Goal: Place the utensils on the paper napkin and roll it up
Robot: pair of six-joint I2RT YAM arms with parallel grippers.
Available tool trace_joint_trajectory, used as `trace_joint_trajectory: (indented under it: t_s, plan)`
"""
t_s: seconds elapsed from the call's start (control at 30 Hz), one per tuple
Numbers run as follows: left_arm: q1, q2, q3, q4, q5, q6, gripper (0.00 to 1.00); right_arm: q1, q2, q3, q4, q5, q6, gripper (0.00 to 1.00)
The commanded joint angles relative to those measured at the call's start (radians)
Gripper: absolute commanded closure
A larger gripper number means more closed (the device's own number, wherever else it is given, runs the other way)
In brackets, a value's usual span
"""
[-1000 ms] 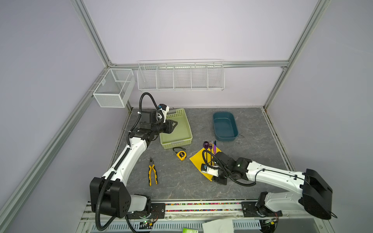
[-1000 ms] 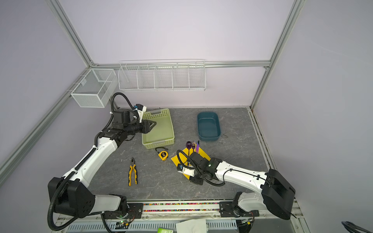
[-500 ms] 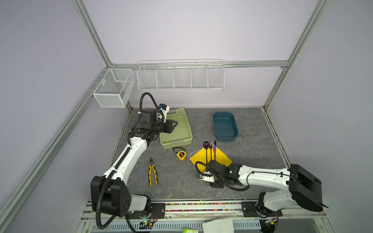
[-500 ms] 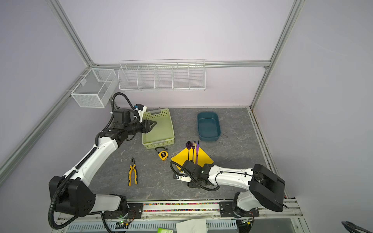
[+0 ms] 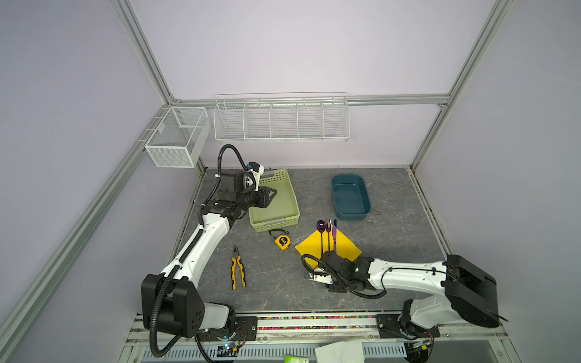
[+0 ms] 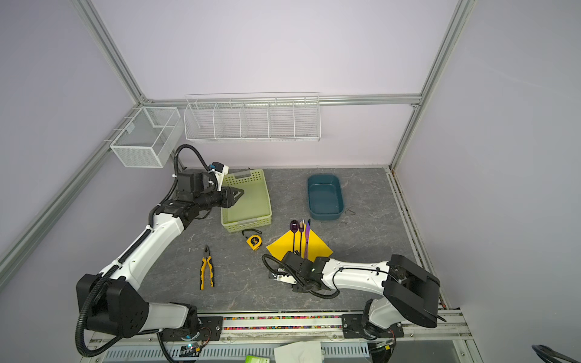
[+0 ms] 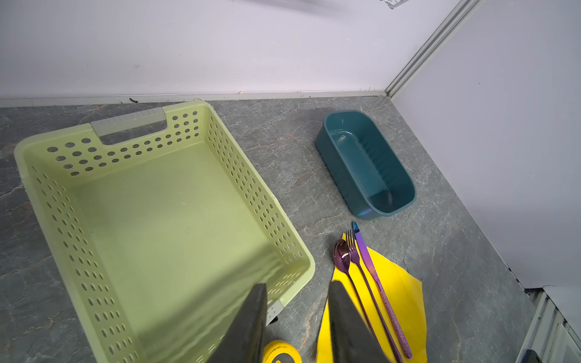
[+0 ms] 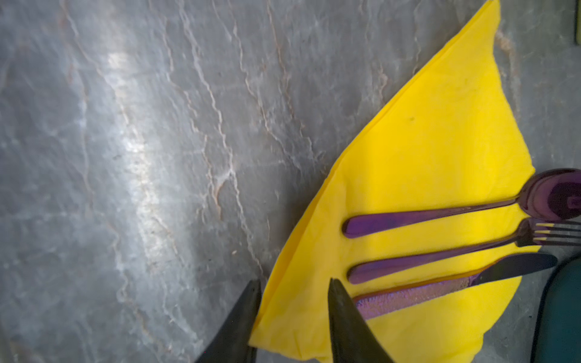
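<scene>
The yellow paper napkin (image 5: 344,248) (image 6: 317,248) lies flat as a diamond right of centre. On it lie the utensils side by side: a spoon (image 8: 440,213), a fork (image 8: 440,256) and a knife (image 8: 440,290), their heads past the far corner. Low at the napkin's near corner, my right gripper (image 8: 295,281) (image 5: 327,256) is open, one finger on the paper, one on the table beside its edge. My left gripper (image 7: 297,287) (image 5: 274,192) hovers open and empty over the green basket.
The green perforated basket (image 5: 275,224) and a teal tub (image 5: 352,216) stand toward the back. A yellow tape measure (image 5: 282,242) lies left of the napkin, yellow-handled pliers (image 5: 237,272) farther left. A wire rack (image 5: 281,118) and a mesh box (image 5: 176,138) hang on the walls.
My right gripper has drawn back off the napkin's middle to its near corner, uncovering the utensils. The left arm has not moved.
</scene>
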Motion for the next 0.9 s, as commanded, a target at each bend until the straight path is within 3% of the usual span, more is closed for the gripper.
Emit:
trace_joint_trajectory:
  t_s: [0.0,0.4,0.73,0.87]
  plan:
    - [0.007,0.0,-0.009,0.008,-0.005,0.006,0.66,0.005,-0.033,0.008,-0.039,-0.019,-0.018,0.69]
    - [0.007,-0.003,-0.007,0.004,-0.005,0.007,0.66,0.006,-0.02,0.038,-0.07,-0.075,-0.017,0.92]
    - [0.007,-0.003,-0.006,0.001,-0.003,0.009,0.66,0.01,-0.002,0.084,-0.127,-0.197,0.004,0.93]
    - [0.008,-0.002,-0.006,0.002,-0.003,0.009,0.66,0.008,-0.001,0.089,-0.117,-0.195,0.005,0.93]
